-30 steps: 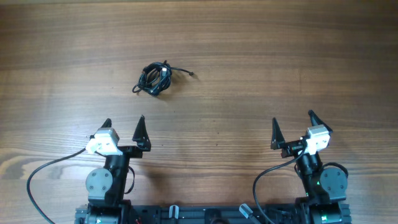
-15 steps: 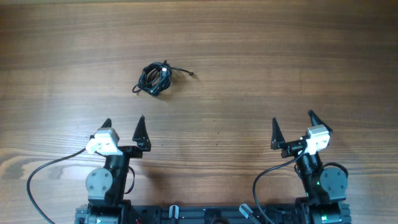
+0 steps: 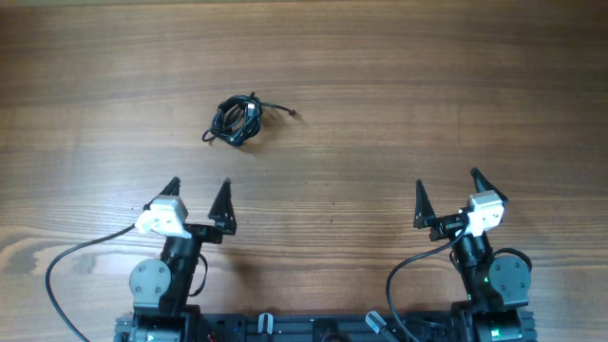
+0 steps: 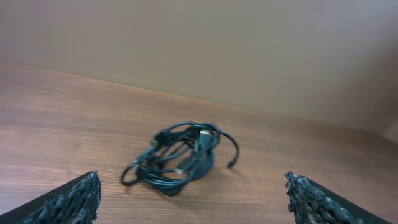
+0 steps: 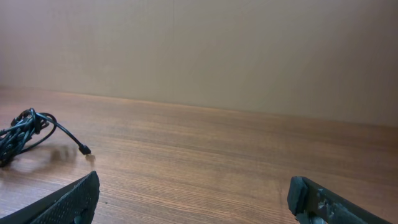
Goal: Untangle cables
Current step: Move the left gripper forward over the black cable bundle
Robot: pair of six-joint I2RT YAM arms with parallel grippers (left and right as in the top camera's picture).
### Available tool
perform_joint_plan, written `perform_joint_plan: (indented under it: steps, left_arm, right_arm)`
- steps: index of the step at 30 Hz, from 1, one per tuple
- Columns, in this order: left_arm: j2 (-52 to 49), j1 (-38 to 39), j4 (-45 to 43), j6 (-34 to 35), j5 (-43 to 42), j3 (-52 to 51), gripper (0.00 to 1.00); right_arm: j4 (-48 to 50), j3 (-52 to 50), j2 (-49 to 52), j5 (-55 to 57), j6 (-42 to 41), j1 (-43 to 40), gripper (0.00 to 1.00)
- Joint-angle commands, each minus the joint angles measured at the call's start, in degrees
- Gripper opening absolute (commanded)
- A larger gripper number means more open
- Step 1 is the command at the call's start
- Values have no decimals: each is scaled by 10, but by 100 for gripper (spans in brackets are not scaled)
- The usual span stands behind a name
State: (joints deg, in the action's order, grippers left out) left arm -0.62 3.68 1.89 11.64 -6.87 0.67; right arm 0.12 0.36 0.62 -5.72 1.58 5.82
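The cables (image 3: 237, 120) lie as a tight black bundle on the wooden table, left of centre, with one plug end trailing to the right. In the left wrist view the bundle (image 4: 180, 157) sits ahead of the jaws. In the right wrist view only its right part and the plug end (image 5: 25, 134) show at the far left. My left gripper (image 3: 199, 188) is open and empty, near the front, below the bundle and apart from it. My right gripper (image 3: 446, 185) is open and empty at the front right, far from the bundle.
The wooden table (image 3: 399, 85) runs across the whole overhead view. The arm bases and their thick black wires (image 3: 66, 275) sit along the front edge. A plain beige wall (image 5: 199, 50) stands behind the table.
My left gripper has shifted slightly to the right. The right arm and the cable bundle have not moved.
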Motion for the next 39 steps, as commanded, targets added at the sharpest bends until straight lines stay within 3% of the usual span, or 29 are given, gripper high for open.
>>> perform_joint_plan:
  steps: [1,5,9,12,17,20,22,25,26,27,28,30,32,34,37,39]
  left_arm:
    - [2,-3,33,31,-40,42,100]
    - [-2,-3,160,58,-42,133,100]
    - [-69,-3,273,57,-43,256,100]
    - [-187,-3,354,54,-63,379,100]
    - [-458,-3,500,30,-187,628,100]
    - [-652,2,654,-10,-205,807,100]
    - [-744,3,688,-7,-208,853,100]
    - [-831,3,675,-10,-207,853,100]
    - [-874,3,670,-9,-201,853,95]
    - [-903,3,661,-9,-201,853,41]
    - [-928,3,650,-4,-201,853,6]
    - [-970,5,615,11,-170,853,4]
    - [-1005,14,581,71,-60,853,4]
    - [-1026,23,560,99,-5,852,4]
    - [-1062,42,488,99,19,844,4]
    - [-1087,52,453,137,18,830,4]
  right_arm:
    - [0,-1,-3,10,-1,2,100]
    - [0,-1,-3,10,-1,2,100]
    - [0,-1,-3,10,-1,2,100]
    - [0,-1,-3,10,-1,2,100]
    - [0,-1,-3,10,-1,2,100]
    - [0,-1,-3,10,-1,2,100]
    - [0,-1,-3,10,-1,2,100]
    - [0,-1,-3,10,-1,2,100]
    - [0,-1,-3,10,-1,2,100]
    - [0,-1,-3,10,-1,2,100]
    - [0,-1,-3,10,-1,2,100]
    - [0,-1,-3,10,-1,2,100]
    - [0,-1,-3,10,-1,2,100]
    - [0,-1,-3,10,-1,2,100]
    - [0,-1,-3,10,-1,2,100]
    - [0,-1,-3,10,-1,2,100]
